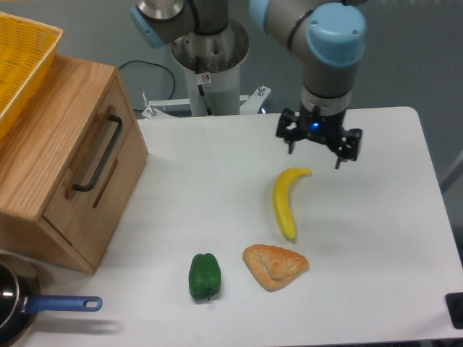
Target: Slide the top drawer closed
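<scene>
Seemingly done: top drawer (101, 170) sits flush with cabinet (51, 166); gripper (318, 150) at 3 o'clock, well apart, jaws spread, empty

— Where's the cabinet (43, 166)?
— Far left on the table (376, 238), with the top drawer (98, 163) facing right and a basket (22, 61) on top.
— And the food?
— The banana (284, 200) lies centre-right, the pastry (275, 266) just nearer, the pepper (204, 276) to its left.
— The pan (29, 307)?
— Near-left corner, nearer than the cabinet.
— The gripper (317, 148)?
— Above the table, beyond the banana.
</scene>
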`<action>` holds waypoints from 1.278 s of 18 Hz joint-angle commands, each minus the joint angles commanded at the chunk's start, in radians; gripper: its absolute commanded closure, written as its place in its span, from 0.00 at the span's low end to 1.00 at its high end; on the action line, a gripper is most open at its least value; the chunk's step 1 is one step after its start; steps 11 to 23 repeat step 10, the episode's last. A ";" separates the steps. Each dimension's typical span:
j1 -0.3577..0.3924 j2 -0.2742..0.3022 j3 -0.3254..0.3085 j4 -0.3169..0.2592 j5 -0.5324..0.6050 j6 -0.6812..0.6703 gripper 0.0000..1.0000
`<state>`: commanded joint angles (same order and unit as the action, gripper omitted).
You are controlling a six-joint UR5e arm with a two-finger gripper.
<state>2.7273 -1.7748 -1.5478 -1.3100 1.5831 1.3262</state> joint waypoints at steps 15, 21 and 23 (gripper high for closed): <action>0.063 -0.037 0.009 0.003 -0.014 0.152 0.00; 0.063 -0.037 0.009 0.003 -0.014 0.152 0.00; 0.063 -0.037 0.009 0.003 -0.014 0.152 0.00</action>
